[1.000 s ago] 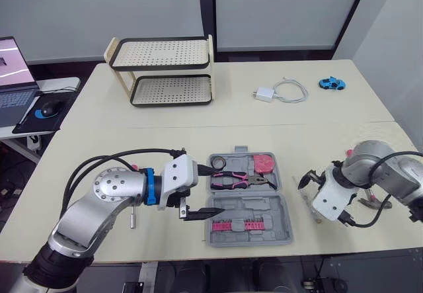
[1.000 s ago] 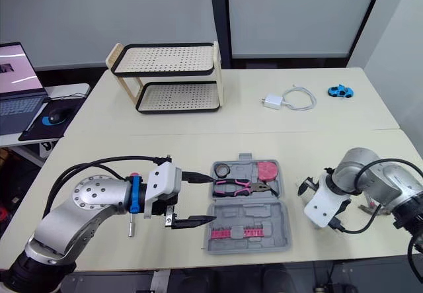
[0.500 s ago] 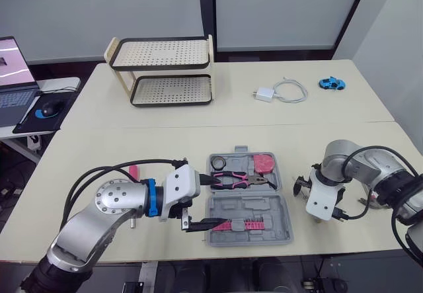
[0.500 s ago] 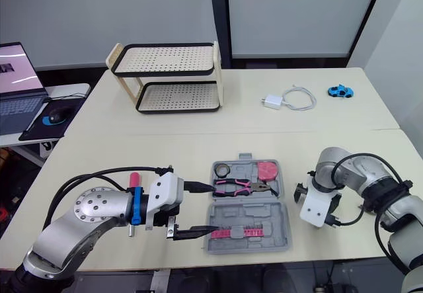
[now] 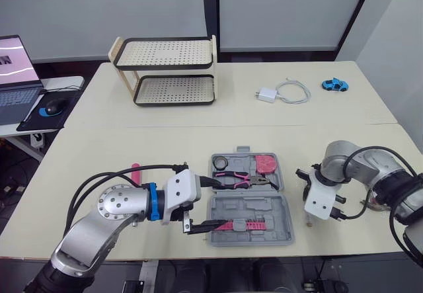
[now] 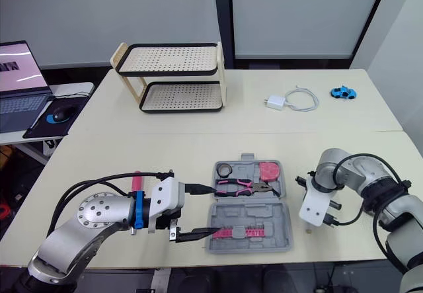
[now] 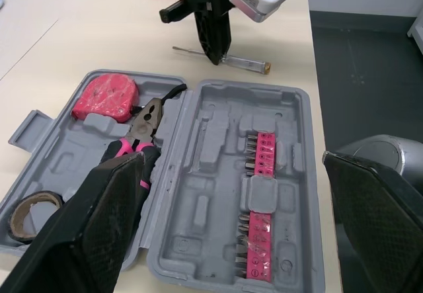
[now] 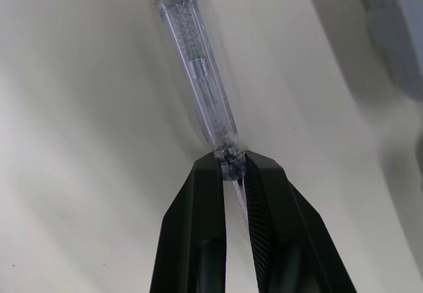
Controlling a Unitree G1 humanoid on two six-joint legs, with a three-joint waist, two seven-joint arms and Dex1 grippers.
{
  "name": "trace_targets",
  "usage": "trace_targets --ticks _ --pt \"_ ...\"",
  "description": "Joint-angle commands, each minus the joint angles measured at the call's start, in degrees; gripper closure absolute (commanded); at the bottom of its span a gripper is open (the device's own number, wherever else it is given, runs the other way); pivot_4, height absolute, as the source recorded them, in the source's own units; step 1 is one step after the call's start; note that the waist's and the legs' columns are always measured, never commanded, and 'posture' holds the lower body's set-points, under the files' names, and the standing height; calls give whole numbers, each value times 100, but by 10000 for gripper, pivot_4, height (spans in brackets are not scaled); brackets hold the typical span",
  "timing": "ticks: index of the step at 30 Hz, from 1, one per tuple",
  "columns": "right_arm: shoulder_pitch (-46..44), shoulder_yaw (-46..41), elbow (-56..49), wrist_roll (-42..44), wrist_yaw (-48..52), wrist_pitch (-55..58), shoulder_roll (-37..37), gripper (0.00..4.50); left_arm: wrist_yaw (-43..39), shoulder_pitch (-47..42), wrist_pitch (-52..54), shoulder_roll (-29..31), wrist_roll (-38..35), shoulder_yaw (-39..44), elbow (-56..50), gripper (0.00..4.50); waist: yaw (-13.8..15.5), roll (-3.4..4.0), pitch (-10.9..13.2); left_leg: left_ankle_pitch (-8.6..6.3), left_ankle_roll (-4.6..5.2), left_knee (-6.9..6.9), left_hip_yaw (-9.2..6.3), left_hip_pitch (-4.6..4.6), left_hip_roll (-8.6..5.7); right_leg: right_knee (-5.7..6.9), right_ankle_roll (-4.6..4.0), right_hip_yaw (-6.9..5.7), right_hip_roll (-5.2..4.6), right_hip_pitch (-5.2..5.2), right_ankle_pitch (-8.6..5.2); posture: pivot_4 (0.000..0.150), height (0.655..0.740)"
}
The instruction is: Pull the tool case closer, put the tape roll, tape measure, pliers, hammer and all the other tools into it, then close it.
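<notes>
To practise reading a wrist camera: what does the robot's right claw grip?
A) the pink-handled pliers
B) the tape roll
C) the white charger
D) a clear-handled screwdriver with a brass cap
D: in the right wrist view the right claw pinches the clear-handled screwdriver at its neck as it lies on the table, while the pliers and tape roll lie in the tool case.

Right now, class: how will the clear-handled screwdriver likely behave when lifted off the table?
The screwdriver looks stiff and probably light: slim clear plastic handle. Its round, smooth barrel may roll or slip, as the right gripper pinches only its narrow neck.
</notes>
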Motion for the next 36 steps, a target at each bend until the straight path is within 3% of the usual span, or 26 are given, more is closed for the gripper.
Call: trace_targets --ticks 1,4,9,15,19,25,32,36 --pt "234 -172 -346 266 287 173 -396 43446 -94 -41 -217 -52 37 -95 52 0 2 0 0 0 0 0 0 -1 0 0 0 0 0 0 0 1500 7400" --pt "555 -534 -1083 825 624 834 -825 43446 -133 -83 -311 -78 67 -146 147 0 -9 1 1 -1 1 0 1 -3 -1 0 0 1 -1 -2 0 1500 7400" --pt "1552 -1631 -2541 1859 868 3062 -1619 43446 -187 -150 -454 -154 60 -168 292 0 -18 5 2 -12 22 -2 0 -2 4 4 0 2 1 -3 0 1500 7400" --pt "3335 -3599 -4265 3198 293 7734 -1797 43446 -282 -175 -667 -204 -1 -126 332 0 12 5 1 -14 25 0 -3 -5 2 4 0 2 0 -2 0 1500 7400" --pt "4006 -4496 -4972 3751 -439 10167 -1318 43446 -354 -267 -708 -163 35 -147 334 0 44 5 1 -15 27 1 -3 -6 0 3 0 3 -1 0 0 1500 7400" --pt "3795 -4935 -5066 4093 -1934 12460 34 43446 -359 -440 -674 -263 76 -263 353 0 46 -2 0 -15 27 -1 -4 -4 -2 3 0 2 -1 1 0 1500 7400" --pt "3196 -5284 -4567 4012 -3480 13443 1428 43446 -405 -479 -648 -271 30 -277 333 0 41 1 -1 -14 26 -1 -4 -7 -4 6 0 3 -2 -6 0 1500 7400" --pt "3011 -5426 -4279 4080 -3960 13516 1715 43446 -417 -501 -642 -273 34 -265 357 0 37 2 -2 -14 25 -2 -4 -7 -5 8 0 3 -2 -8 0 1500 7400"
